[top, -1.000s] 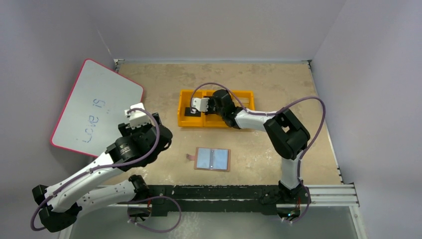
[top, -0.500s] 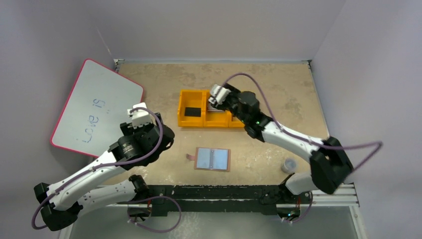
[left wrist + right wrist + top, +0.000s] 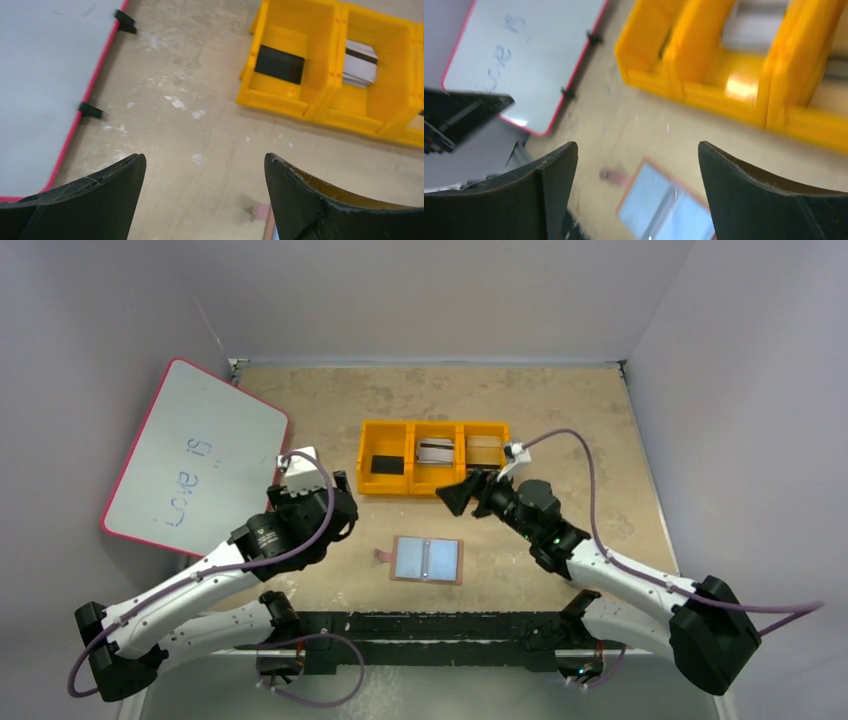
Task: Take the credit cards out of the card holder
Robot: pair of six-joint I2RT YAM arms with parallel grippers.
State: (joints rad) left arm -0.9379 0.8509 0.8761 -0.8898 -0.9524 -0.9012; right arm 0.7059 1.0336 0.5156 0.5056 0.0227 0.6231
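Tan leather card holder [image 3: 428, 560]: we log it lying opened flat on the tabletop [image 3: 570, 420], lower centre of the overhead frame, pale blue-grey panels up, snap tab at its left edge. Orange tray [image 3: 412, 440], three compartments, above it at centre: black card [image 3: 388, 464] in the left one, pale grey card [image 3: 434, 451] in the middle, tan item [image 3: 484, 448] in the right. Whiteboard [image 3: 190, 460], pink-rimmed, upper left. Left pincer [image 3: 205, 160]: released, nothing between its fingers, left of the holder. Right pincer [image 3: 636, 147]: released likewise, empty, between tray and holder.
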